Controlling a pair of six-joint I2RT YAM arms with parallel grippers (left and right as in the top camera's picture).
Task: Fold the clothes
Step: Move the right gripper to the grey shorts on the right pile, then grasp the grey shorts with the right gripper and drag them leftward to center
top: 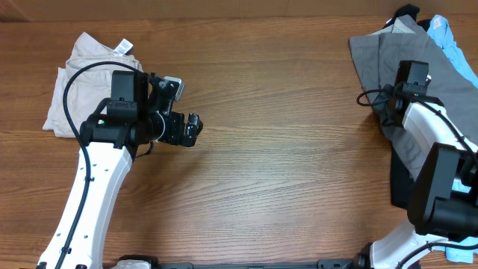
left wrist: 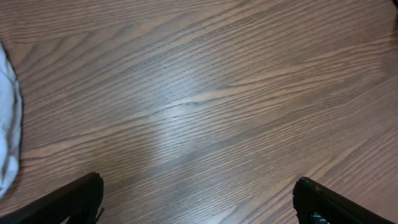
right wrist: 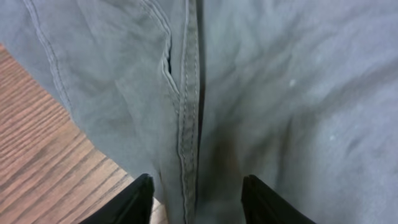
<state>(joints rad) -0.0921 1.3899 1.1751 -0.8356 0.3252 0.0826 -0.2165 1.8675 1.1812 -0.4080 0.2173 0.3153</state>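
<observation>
The grey garment lies crumpled at the table's far right. In the right wrist view it fills the frame, with a stitched seam running down the middle. My right gripper hangs low over it. Its fingers are open and straddle the seam, with cloth between them. My left gripper is at the left of the table. It is wide open and empty over bare wood.
Beige trousers with a white tag lie at the far left, behind the left arm; their pale edge shows in the left wrist view. A light-blue shirt and dark cloth lie by the grey garment.
</observation>
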